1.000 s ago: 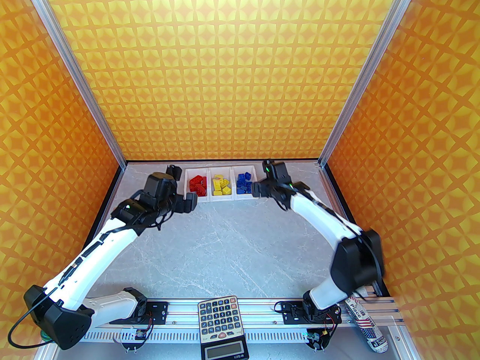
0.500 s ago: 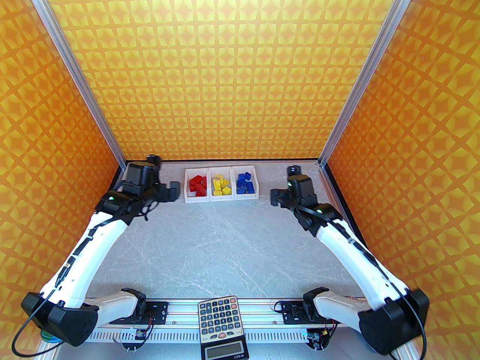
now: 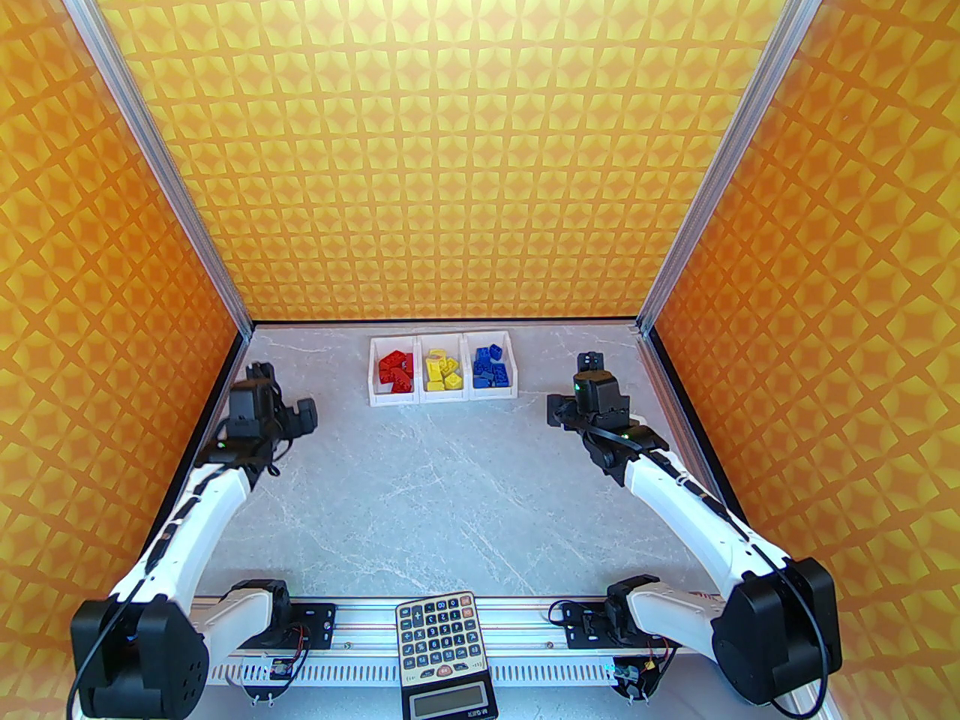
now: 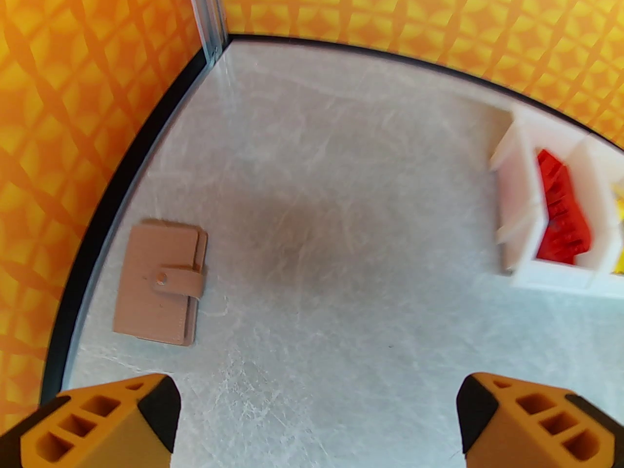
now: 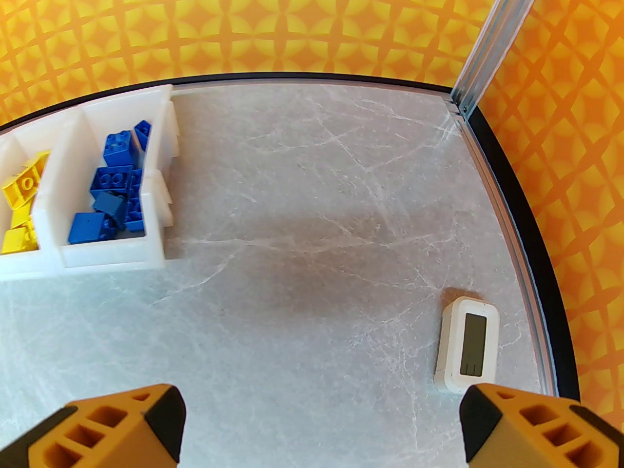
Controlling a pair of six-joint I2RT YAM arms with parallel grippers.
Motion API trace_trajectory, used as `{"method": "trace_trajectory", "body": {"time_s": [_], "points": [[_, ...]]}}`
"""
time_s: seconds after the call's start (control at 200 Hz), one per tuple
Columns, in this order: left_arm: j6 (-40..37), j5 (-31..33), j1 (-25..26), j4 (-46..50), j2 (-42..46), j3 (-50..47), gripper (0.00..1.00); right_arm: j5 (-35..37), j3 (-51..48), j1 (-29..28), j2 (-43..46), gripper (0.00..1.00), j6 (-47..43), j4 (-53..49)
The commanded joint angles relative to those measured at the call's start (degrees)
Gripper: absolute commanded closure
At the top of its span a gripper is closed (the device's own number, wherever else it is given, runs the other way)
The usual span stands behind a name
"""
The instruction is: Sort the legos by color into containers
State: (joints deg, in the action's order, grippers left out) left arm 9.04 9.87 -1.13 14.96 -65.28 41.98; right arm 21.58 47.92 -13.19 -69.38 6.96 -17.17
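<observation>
My left claw point(image 4: 314, 400) and right claw point(image 5: 319, 407), both wide open and empty, have pulled back either side of the containers point(image 3: 442, 397), whose legos point(image 3: 444, 372) look fully sorted.

1. Bright, even light throughout; in the overhead view the orange walls point(image 3: 480, 139) glow brightest toward the top.
2. Left wrist view: a soft grey shadow lies on the table point(image 4: 341, 334) ahead of the jaws; the bins point(image 4: 551, 276), ahead and right of them, are smeared by blur.
3. Right wrist view: sharp, with a fainter shadow ahead of the jaws.
4. Both wrist views bend the table's far edge into a curve.
</observation>
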Motion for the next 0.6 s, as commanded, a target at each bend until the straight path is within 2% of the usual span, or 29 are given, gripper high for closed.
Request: {"method": "trace_trajectory", "body": {"time_s": [0.0, 0.08, 0.23, 0.345, 0.595], "points": [[-2.28, -0.13, -1.63, -18.52, -1.75, -5.58, 0.01, -1.54, -2.34, 1.6, 1.14, 0.01, -0.68, 5.78], [-2.42, -0.18, -2.25, -25.9, -4.51, -9.11, 0.01, -2.75, -3.18, 2.76, 1.69, 0.02, -0.7, 6.68], [-1.31, -0.64, -2.61, -32.73, -9.68, -11.42, 0.01, -3.14, -4.76, 3.08, 1.94, 0.01, -3.02, 8.78], [0.58, -1.63, -2.79, -42.9, -13.85, -15.36, 0.01, -3.1, -6.9, 3.2, 3.24, 0.01, -5.99, 12.16], [-0.52, -5.63, -3.0, -44.96, -14.09, -15.72, 0.01, -1.49, -10.6, 3.22, 7.8, 0.02, -7.58, 16.88]]}}
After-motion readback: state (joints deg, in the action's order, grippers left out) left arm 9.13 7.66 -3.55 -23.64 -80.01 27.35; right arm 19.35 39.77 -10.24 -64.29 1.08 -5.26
